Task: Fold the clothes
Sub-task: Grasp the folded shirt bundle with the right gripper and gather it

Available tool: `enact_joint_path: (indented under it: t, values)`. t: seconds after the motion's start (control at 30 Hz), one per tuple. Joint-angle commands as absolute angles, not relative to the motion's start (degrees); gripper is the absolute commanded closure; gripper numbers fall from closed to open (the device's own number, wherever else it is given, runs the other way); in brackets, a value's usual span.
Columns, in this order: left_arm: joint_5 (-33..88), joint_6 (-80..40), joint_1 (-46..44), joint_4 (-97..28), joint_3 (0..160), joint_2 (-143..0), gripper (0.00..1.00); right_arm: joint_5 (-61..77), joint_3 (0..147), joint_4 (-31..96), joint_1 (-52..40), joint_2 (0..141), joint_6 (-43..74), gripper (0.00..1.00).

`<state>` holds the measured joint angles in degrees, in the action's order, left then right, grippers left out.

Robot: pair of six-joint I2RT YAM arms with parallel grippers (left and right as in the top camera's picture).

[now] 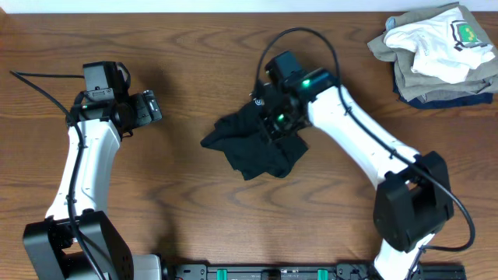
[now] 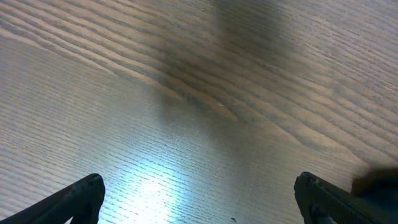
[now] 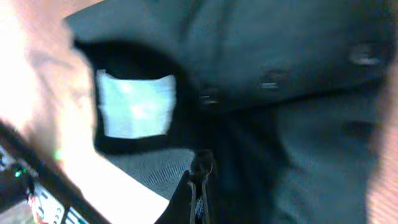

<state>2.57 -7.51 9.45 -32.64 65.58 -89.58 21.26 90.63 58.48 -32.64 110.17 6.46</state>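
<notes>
Two arms reach out from the near edge of the worktop [image 1: 187, 210]. On the left side, the left tool [image 1: 153, 106] hangs over bare wood, well apart from the cloth, its fingers spread wide with nothing between them.

Towards the middle lies the black polo shirt [image 1: 253, 152], crumpled in a heap rather than spread flat. The right tool [image 1: 278, 118] is raised over the shirt's far edge. In the right wrist view its fingers are pressed together and appear to pinch a thin fold of dark cloth just below the placket buttons [image 3: 270, 79]. The white neck label [image 3: 135, 104] shows beside them, so the grip looks to be at the collar opening.

In the far right corner sits a pile of folded garments [image 1: 405, 78], topped by a white garment with a green crest [image 1: 440, 43]; it plays no part in this step.

The step in hand looks like drawing the shirt out flat before any fold. To do it well, lift the collar only enough for the body to unroll, then drag slowly away from the heap. Such a thin pinch could slip, or catch two layers. Bringing the left tool to the hem or a shoulder would keep the cloth taut.
</notes>
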Motion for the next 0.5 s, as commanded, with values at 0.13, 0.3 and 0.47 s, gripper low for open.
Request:
enact_joint_path:
  t: [0.13, 0.3, 0.47]
  values:
    - [1.87, -7.62, 10.28, -32.03, 66.57, -89.60, 0.02, 22.92, 88.14, 59.53, -40.21, 109.82, 5.48, 0.97]
    - [1.89, -7.62, 10.33, -32.03, 66.57, -89.60, 0.02, 23.53, 88.16, 60.03, -42.33, 109.80, 3.97, 0.73]
    - [1.89, -7.62, 10.33, -32.05, 66.57, -89.69, 0.02, 27.73, 89.14, 60.40, -40.49, 109.69, 2.02, 0.50]
